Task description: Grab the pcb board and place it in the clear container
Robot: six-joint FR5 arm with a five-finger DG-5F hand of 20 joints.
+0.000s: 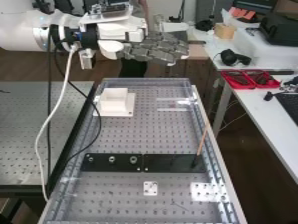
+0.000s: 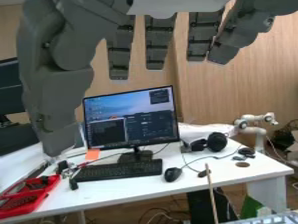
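"Looking along the bench in the high view, where do we find the robot hand [image 1: 156, 50]?"

"We see it raised near the far end of the perforated metal bench [image 1: 120, 137], wide, its dark grey fingers extended and relaxed."

"And the board and container?"

"We cannot tell for certain which piece is the pcb board. A small white plate with holes [image 1: 151, 188] lies towards the near end. Farther up, on the right, sits a clear piece [image 1: 174, 104], perhaps the container. Left of it stands a white square holder [image 1: 114, 101]. Between them and the small plate, two dark plates [image 1: 112, 162] lie end to end across the bench, a thin wooden stick [image 1: 202, 141] rising at a slant from the right-hand one."

"What do we meet in the wrist view?"

"The hand hangs wide there too, its fingers nearly straight, its thumb apart from them. Beyond are a lit monitor [image 2: 132, 119], a black keyboard [image 2: 118, 170], a mouse [image 2: 172, 174] just beside it, headphones [image 2: 216, 141] and a red tray [image 2: 28, 201], all on a white table [image 2: 199, 177]."
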